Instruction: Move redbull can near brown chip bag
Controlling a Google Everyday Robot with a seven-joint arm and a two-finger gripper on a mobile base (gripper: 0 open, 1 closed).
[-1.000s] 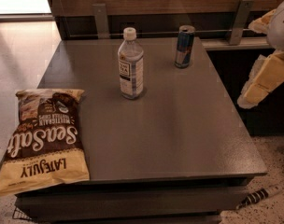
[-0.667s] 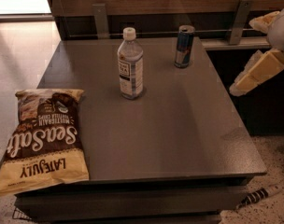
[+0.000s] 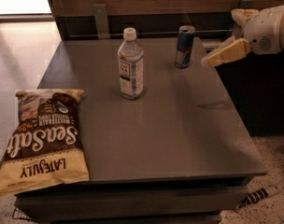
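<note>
The redbull can (image 3: 184,46), slim, blue and silver, stands upright near the table's far right edge. The brown chip bag (image 3: 43,140), dark brown and pale yellow with "Sea Salt" lettering, lies flat at the front left corner, partly over the table's edge. My gripper (image 3: 216,58) is at the right, just right of the can and a little above the table surface, pointing left toward the can, apart from it. It holds nothing.
A clear water bottle with a white cap (image 3: 131,70) stands near the middle back of the dark table (image 3: 179,139), left of the can. A wooden wall panel with metal brackets (image 3: 101,20) runs behind the table. A striped object (image 3: 259,195) lies on the floor at the lower right.
My arm has sunk slightly and swung left: the gripper went from beside the table's right edge to level with the can, close to its right side.
</note>
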